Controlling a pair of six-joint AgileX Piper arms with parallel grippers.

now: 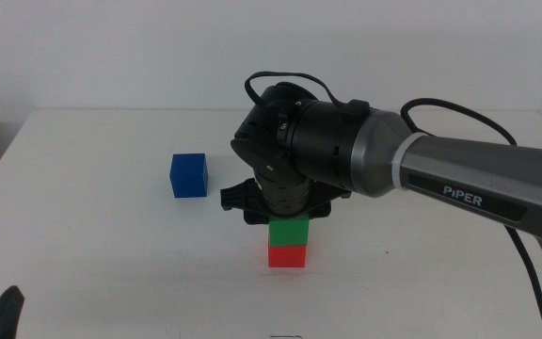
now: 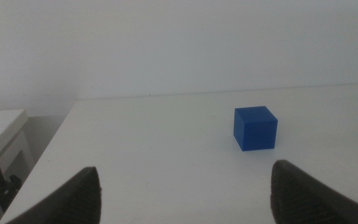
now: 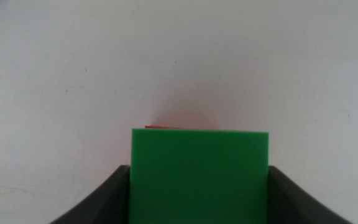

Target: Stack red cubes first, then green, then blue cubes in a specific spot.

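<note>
Green cube (image 1: 289,231), matte, sits on red cube (image 1: 287,254), clamped by right gripper (image 1: 285,218); we note blue cube (image 1: 189,175) beside; left gripper (image 2: 185,193) gapes.

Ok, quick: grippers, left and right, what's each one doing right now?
Left gripper: open, empty, waiting at the table's near edge, facing the blue cube.
Right gripper: shut on the green cube, which sits atop the red cube.
</note>
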